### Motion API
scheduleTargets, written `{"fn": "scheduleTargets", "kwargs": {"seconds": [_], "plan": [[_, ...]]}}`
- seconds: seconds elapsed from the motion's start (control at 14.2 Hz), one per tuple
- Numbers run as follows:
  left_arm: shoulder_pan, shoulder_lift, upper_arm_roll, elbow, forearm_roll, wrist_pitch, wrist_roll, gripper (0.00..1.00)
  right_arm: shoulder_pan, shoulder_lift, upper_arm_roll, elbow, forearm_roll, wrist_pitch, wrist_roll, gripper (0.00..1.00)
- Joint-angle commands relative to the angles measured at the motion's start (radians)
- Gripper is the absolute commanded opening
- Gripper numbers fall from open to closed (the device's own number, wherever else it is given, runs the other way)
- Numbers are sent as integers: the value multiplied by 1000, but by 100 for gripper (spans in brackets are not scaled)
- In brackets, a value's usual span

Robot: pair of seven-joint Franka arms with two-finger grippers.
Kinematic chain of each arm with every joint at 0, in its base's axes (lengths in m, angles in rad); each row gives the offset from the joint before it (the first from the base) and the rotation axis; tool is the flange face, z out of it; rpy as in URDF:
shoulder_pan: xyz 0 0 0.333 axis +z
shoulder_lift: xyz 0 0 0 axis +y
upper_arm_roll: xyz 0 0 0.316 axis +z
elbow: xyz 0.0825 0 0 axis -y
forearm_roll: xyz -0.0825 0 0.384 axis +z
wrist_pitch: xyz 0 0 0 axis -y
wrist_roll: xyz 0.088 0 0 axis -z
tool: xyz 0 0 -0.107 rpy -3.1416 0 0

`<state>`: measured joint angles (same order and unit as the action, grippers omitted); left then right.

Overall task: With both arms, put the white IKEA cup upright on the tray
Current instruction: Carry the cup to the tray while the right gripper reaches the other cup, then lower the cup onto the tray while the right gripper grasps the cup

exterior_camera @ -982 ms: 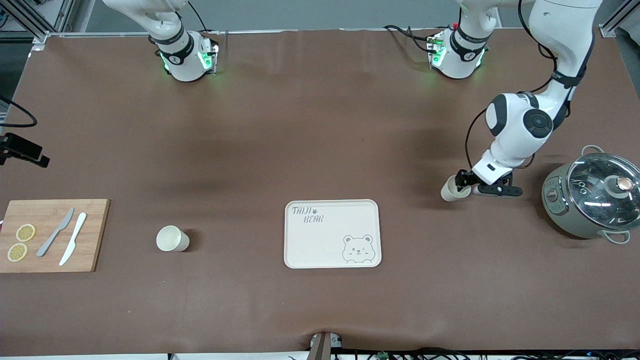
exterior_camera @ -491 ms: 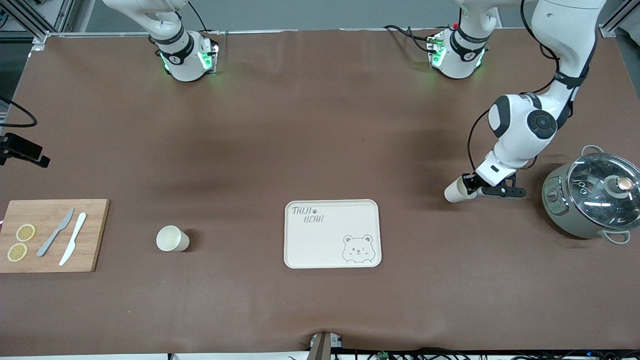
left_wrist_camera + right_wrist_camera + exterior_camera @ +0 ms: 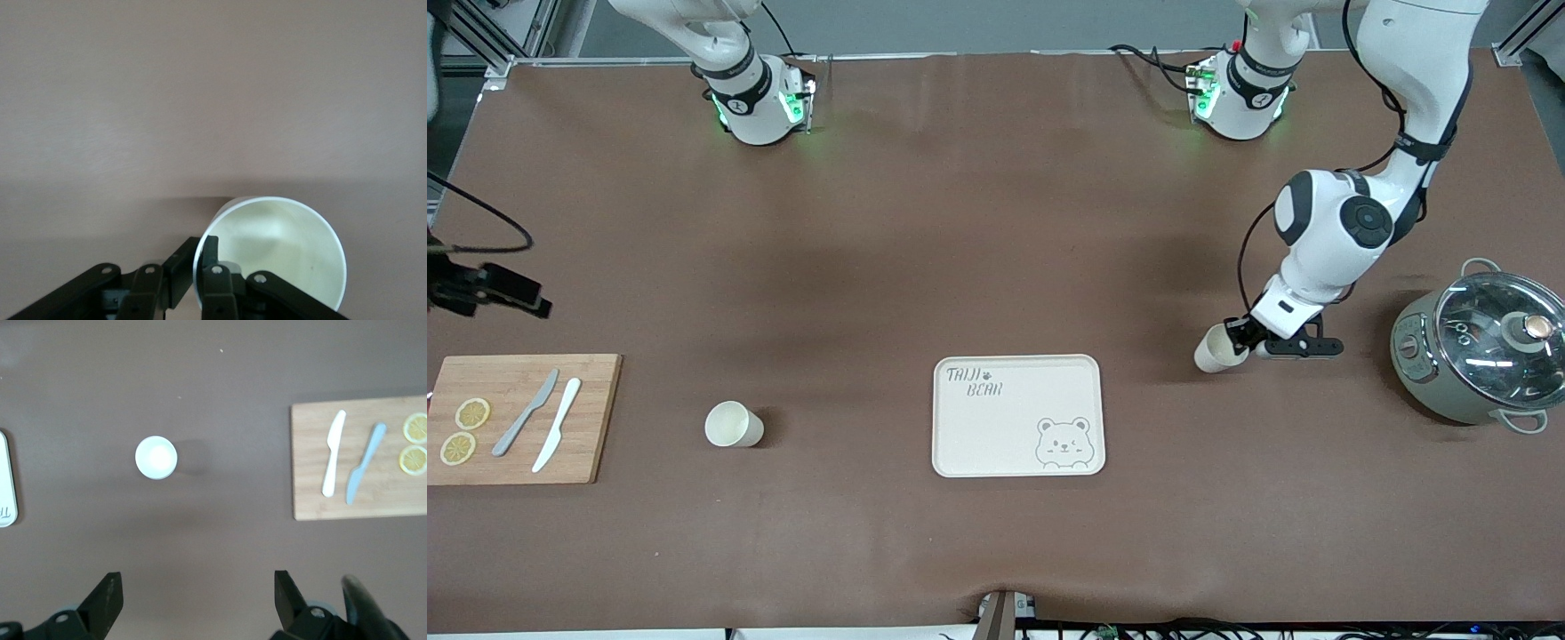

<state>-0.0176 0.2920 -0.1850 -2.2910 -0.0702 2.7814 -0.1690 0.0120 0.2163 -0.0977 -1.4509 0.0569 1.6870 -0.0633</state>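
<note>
Cup is gripped by its rim in the left pincer, tilted, up and right of the tray; the right pincer is held wide open, empty.

right gripper: body cut by right wrist view's edge | tray: only one rim strip in that view | held cup: rim partly hidden by left gripper | pot: clipped beside held cup
</note>
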Motion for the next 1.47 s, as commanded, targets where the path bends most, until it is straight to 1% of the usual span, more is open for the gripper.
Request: {"fn": "scheduleTargets", "kwargs": {"seconds": [0.0,0.14,0.28,0.35,0.56,0.63,0.91,1.05,1.19,1.4], "plan": [[-50,36,-2,137,-14,-138,-96,0,42,67,-2,-6,6,69,10,100],[-111,77,4,241,-5,-225,-209,0,46,119,-2,-17,6,121,10,100],[-168,110,9,315,6,-249,-315,0,59,140,-2,-73,-3,205,-9,100],[-198,125,9,352,41,-273,-390,0,65,138,-2,-110,-3,250,-18,100],[-252,197,1,502,218,-391,-639,0,77,140,-2,-201,-2,359,-18,100],[-271,217,1,533,242,-411,-687,0,82,143,-1,-221,-2,382,-18,100],[-332,266,2,602,244,-414,-783,0,105,190,-1,-256,0,466,-16,100],[-360,308,7,640,245,-414,-832,0,115,212,-2,-275,0,520,-18,100],[-387,329,12,651,256,-414,-862,0,115,235,-1,-278,0,539,-18,100],[-401,355,12,660,315,-411,-931,0,112,255,-2,-287,-2,572,-19,100]]}}
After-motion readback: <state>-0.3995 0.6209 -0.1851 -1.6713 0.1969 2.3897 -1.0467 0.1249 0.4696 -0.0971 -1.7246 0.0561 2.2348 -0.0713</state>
